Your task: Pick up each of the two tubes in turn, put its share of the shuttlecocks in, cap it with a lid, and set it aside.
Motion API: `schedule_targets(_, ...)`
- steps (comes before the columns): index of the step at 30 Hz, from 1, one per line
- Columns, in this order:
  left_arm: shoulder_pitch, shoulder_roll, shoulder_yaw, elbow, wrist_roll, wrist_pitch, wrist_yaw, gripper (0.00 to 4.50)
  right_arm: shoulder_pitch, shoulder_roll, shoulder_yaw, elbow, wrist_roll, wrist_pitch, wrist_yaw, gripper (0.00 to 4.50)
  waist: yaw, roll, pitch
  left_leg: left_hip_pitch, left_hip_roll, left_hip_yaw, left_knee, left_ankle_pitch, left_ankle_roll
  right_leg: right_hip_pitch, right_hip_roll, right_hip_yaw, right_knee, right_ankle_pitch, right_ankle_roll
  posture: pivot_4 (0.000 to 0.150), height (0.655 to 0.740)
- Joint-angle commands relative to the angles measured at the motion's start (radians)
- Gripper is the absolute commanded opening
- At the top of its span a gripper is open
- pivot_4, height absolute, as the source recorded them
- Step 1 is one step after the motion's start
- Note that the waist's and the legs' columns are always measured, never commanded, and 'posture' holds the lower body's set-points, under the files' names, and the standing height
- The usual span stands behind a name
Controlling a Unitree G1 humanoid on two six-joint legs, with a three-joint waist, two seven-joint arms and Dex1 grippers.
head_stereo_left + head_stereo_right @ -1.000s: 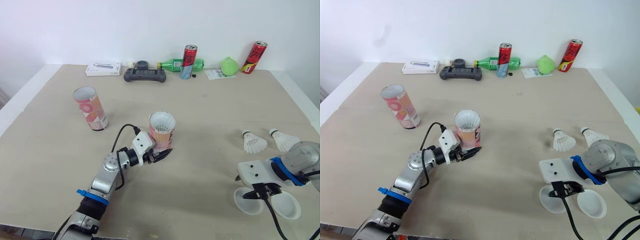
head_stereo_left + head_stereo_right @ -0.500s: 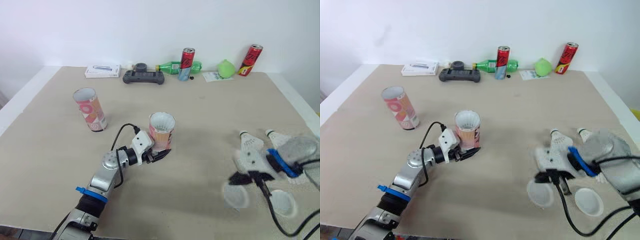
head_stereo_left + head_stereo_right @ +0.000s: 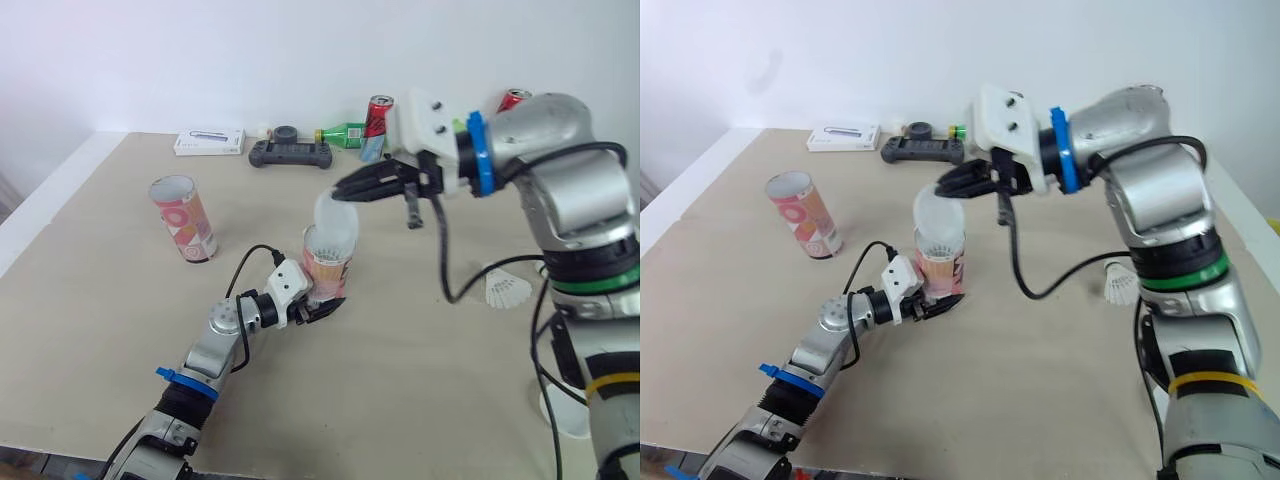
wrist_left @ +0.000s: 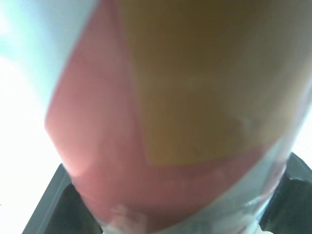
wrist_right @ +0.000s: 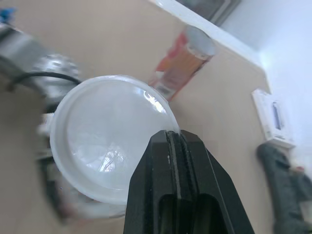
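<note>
Whereas a second ago the translucent white round plastic lid lay low at the right front of the table with the right jaws over it, it now hangs tilted right over the mouth of the pink-and-orange cardboard tube, pinched by its rim in the right jaws. Whether it touches the tube's rim can't be told. The tube stands upright mid-table and hasn't moved, with the left jaws clamped round its base.

Meaning: the capping step is under way and the lid is not seated yet. It looks to need levelling and pressing down.

The second pink tube stands open, well to the left and apart. Two white feather shuttlecocks lie on the beige table to the right, so that tube's share is likely still to load.

Right wrist view: the jaws are pressed tight on the lid's edge, and the second tube, a white box and a dark game controller lie beyond. The eye views don't give the grip this clearly.

Left wrist view: the tube wall sits close up between black fingers, confirming the hold.
</note>
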Motion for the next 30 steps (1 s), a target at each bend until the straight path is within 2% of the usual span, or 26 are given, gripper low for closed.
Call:
schedule_targets(1, 0.026, 0.013, -0.017, 0.058, 0.03, 0.028, -0.001, 3.03, -0.05, 0.02, 0.02, 0.061, -0.06, -0.083, 0.006, 0.07, 0.0, 0.0, 0.0, -0.001, -0.001, 0.0, 0.0, 0.0, 0.0, -0.001, -0.001, 0.001, 0.0, 0.0, -0.001, 0.15, 0.74)
schedule_targets(12, 0.039, 0.011, -0.019, 0.047, 0.03, 0.028, 0.009, 3.03, -0.024, -0.012, 0.068, 0.063, -0.112, -0.122, 0.122, 0.07, -0.002, 0.0, 0.0, 0.001, 0.001, 0.0, 0.0, 0.0, 0.001, 0.0, 0.002, -0.001, 0.0, 0.0, -0.002, 0.15, 0.74)
schedule_targets(30, 0.035, 0.01, -0.021, 0.047, 0.032, 0.028, 0.011, 3.03, 0.005, 0.033, 0.071, 0.047, -0.151, -0.147, 0.117, 0.07, -0.002, 0.0, 0.0, 0.001, 0.001, 0.0, 0.0, 0.0, 0.001, 0.0, 0.001, -0.001, 0.0, 0.0, -0.002, 0.15, 0.74)
